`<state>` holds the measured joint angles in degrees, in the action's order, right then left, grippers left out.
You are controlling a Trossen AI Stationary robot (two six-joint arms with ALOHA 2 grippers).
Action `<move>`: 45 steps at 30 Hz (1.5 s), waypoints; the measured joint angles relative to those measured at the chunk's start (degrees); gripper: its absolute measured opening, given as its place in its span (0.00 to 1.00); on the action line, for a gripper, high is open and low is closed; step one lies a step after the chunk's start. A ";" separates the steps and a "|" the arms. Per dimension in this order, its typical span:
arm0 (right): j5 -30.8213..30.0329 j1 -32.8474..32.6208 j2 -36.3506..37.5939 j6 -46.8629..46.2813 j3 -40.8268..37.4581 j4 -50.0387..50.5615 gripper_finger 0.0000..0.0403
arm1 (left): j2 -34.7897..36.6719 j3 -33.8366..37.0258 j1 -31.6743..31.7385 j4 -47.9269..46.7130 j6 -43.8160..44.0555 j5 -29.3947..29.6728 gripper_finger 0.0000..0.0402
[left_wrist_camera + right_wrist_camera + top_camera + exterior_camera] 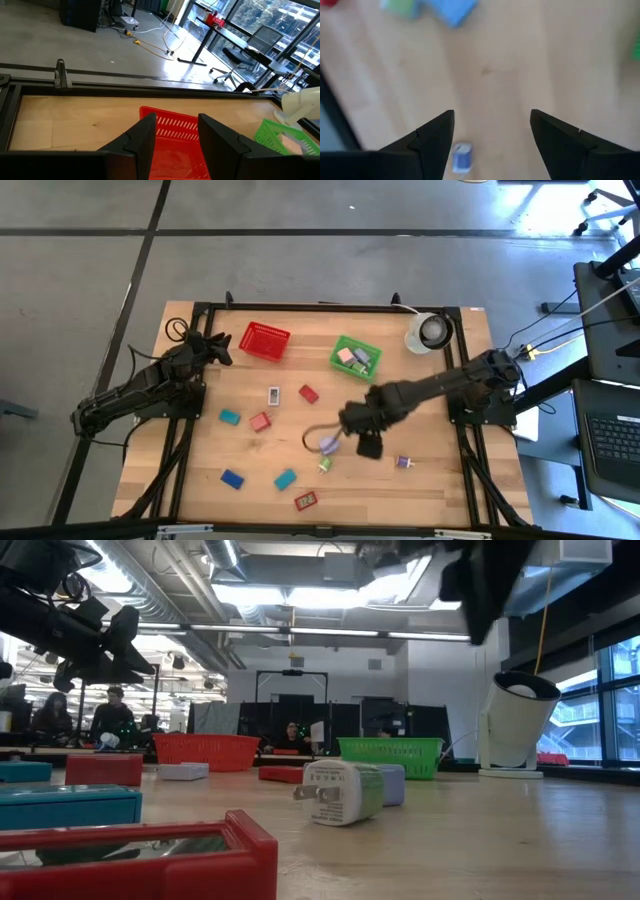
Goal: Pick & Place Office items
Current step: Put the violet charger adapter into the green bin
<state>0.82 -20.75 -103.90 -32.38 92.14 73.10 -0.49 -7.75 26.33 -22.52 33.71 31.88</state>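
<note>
over table centre, right end effector (352, 432) open, lowered

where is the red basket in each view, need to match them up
High view: red basket at the table's far edge, left of centre, just right of the left gripper.
Low view: far back, left of centre.
Left wrist view: straight ahead beyond that arm's fingers.
Right wrist view: not in it.
Shared landmark: the green basket, beside it in the high, low and left wrist views.
</note>
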 joint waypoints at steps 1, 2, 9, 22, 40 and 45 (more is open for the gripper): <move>0.72 -1.50 0.00 0.00 0.00 0.00 0.65 | 0.00 0.00 0.00 0.00 0.00 0.02 0.35; 1.48 -2.94 0.00 -0.07 0.00 0.00 0.65 | 0.00 0.00 0.00 0.00 0.00 0.01 0.35; 1.67 -10.85 0.07 -6.17 -3.24 -0.27 0.65 | 0.00 0.00 0.01 0.00 0.00 0.02 0.35; 9.78 -13.01 0.04 -15.17 -21.70 -10.80 0.65 | 0.00 0.01 0.01 0.00 0.00 0.02 0.35; 7.54 -12.70 0.02 -18.33 -30.14 -23.17 0.65 | 0.00 0.00 0.02 0.00 0.00 0.00 0.35; 7.56 -12.73 0.02 -18.20 -30.14 -22.47 0.65 | 0.00 0.02 0.02 0.00 0.00 0.02 0.35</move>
<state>8.38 -33.47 -103.88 -50.58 62.00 50.63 -0.49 -7.73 26.34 -22.52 33.71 31.90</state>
